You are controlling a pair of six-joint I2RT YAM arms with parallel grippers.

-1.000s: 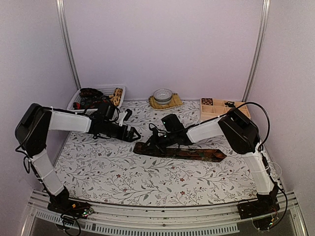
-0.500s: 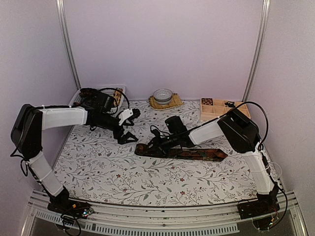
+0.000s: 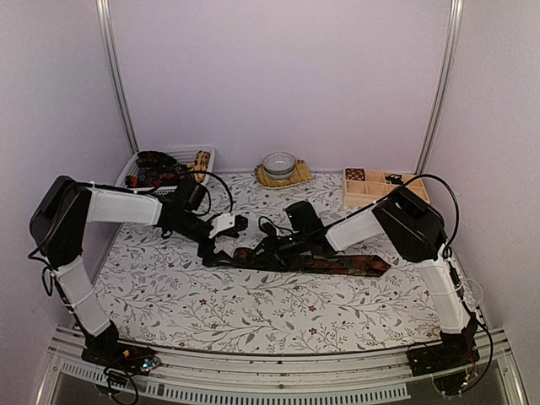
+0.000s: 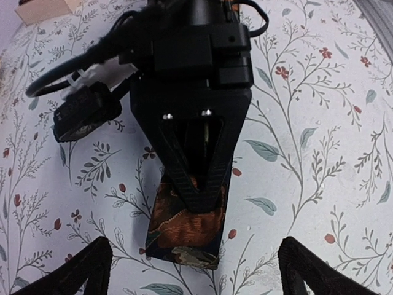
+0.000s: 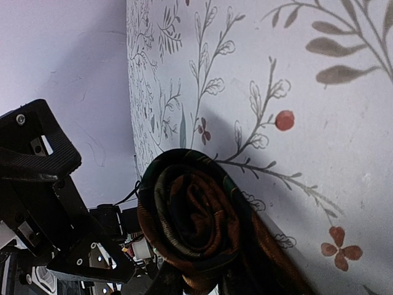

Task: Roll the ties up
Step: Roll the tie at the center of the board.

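Dark tie [image 3: 337, 264], rolled end in right pincer [image 3: 257, 251], left pincer [image 3: 224, 242] splayed beside

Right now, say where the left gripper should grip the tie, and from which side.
Probably the rolled end of the tie, from the left: the coil is thick, the rest lies flat, and the right gripper holds it from above.

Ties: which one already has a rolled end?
The stretched-out tie in the middle: one end is coiled and held by the right gripper. The other ties lie piled in the white basket.
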